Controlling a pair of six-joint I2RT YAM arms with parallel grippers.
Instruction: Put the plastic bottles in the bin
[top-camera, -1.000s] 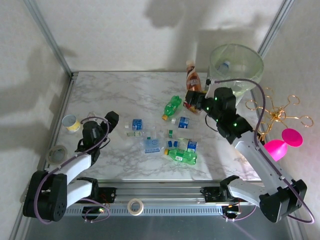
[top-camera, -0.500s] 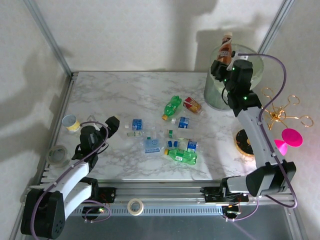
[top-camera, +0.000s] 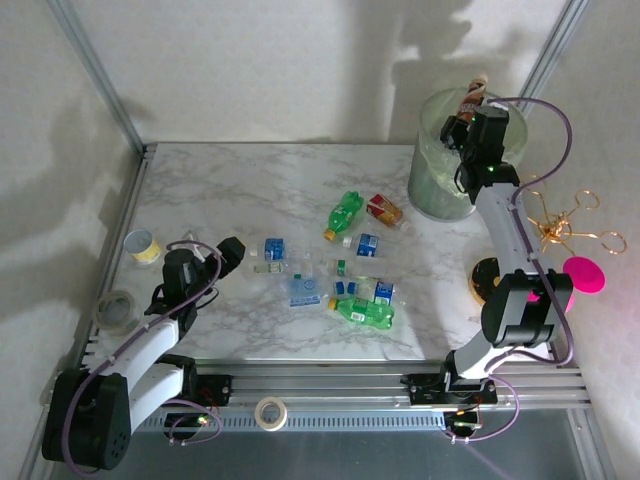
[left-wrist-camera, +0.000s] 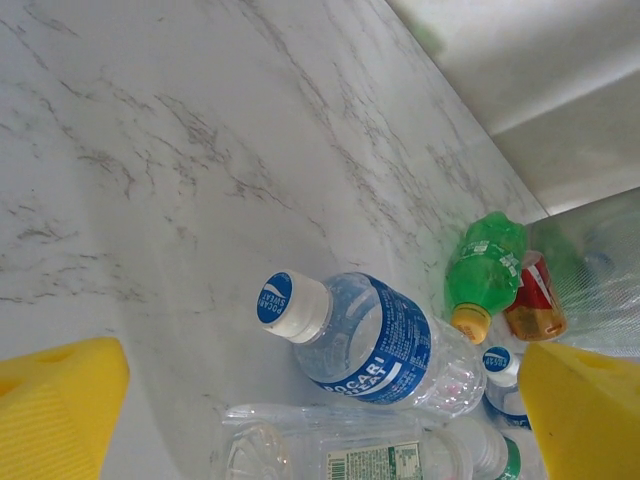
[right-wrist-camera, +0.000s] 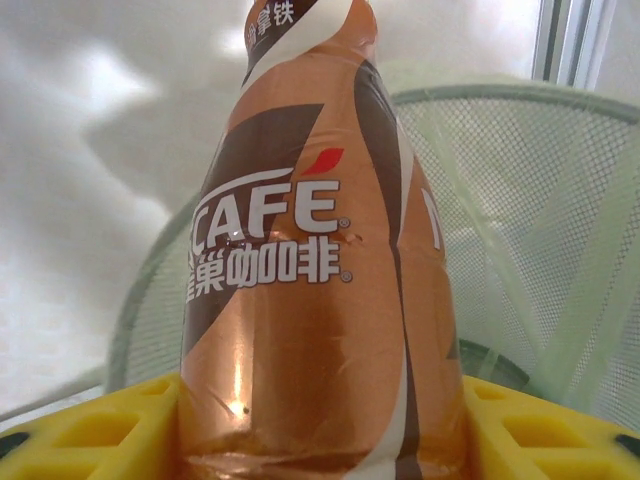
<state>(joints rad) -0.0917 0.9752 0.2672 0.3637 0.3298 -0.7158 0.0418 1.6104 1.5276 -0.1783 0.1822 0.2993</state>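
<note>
Since half a second ago, the right arm (top-camera: 499, 215) is bringing the coffee bottle (top-camera: 470, 100) lower and further over the bin (top-camera: 425, 195), and the left arm (top-camera: 150, 335) is reaching slightly more toward the middle of the worktop (top-camera: 250, 185). The right jaws are clamping the coffee bottle low on its body; their yellow fingers (right-wrist-camera: 95, 430) are pressing on both sides of the brown label. The coffee bottle is standing neck-up above the open mouth of the bin, perhaps leaning a little, but from above this is not sure. The bin is standing at the far right corner of the worktop, and its green liner (right-wrist-camera: 500, 200) is showing behind the coffee bottle.

The left jaws are apart, hovering low over the worktop and holding nothing. Ahead of them a blue-labelled bottle (left-wrist-camera: 375, 345) is lying on its side, with a clear bottle (left-wrist-camera: 370, 460) just beside it. Farther on, a green bottle (left-wrist-camera: 485, 265) and a red-labelled bottle (left-wrist-camera: 535, 300) are lying side by side. Other bottles (top-camera: 345, 285) are lying together in the middle of the worktop.
</note>
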